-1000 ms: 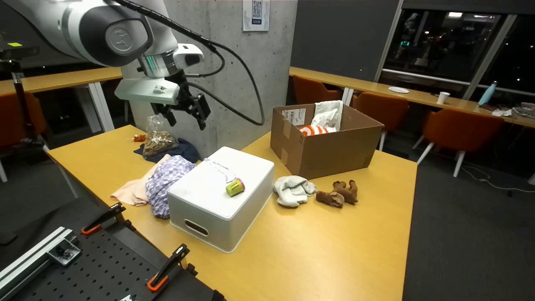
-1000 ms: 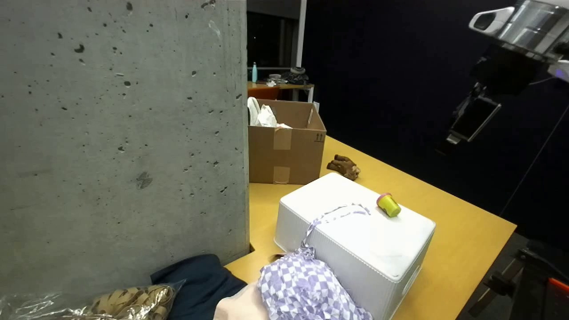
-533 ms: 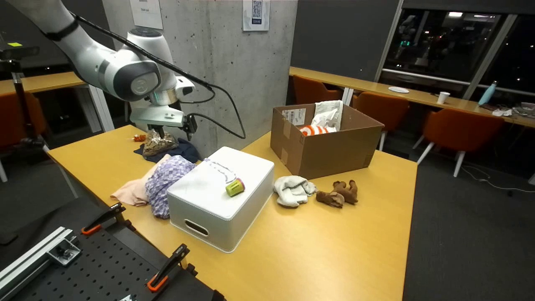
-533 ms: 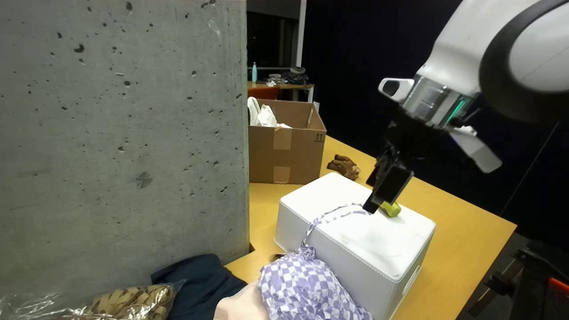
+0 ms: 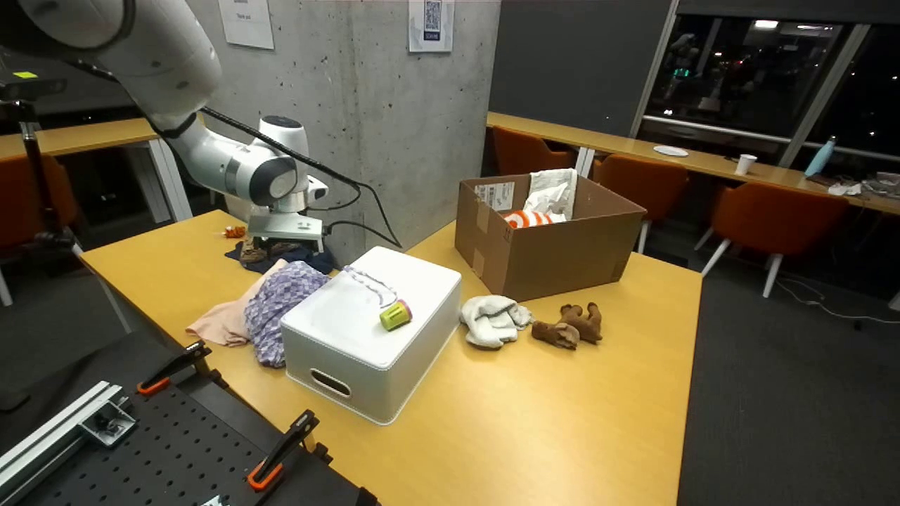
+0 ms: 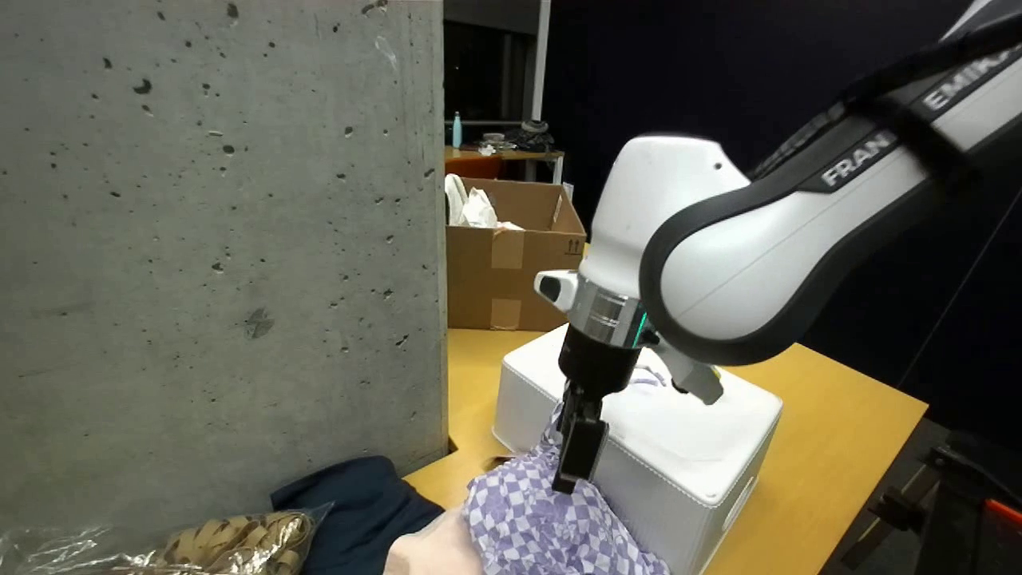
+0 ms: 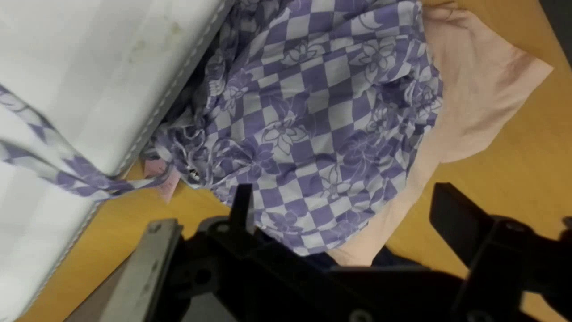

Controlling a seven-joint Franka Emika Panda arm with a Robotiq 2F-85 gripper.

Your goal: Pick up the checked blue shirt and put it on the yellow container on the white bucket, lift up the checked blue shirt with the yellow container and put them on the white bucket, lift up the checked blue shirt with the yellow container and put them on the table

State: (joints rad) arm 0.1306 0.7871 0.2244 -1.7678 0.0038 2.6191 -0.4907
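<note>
The tool (image 7: 343, 199) hangs over the checked blue shirt (image 7: 313, 112) — jaws wide apart, gripping nothing. The shirt lies bunched beside the white bucket (image 5: 344, 327) — straps (image 7: 103, 183) on its top, near the yellow container (image 5: 396, 315).

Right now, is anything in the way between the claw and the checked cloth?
Nothing that I can see. In the wrist view, the open claw faces the checked cloth directly; the white bucket sits beside the cloth, not between them.
</note>
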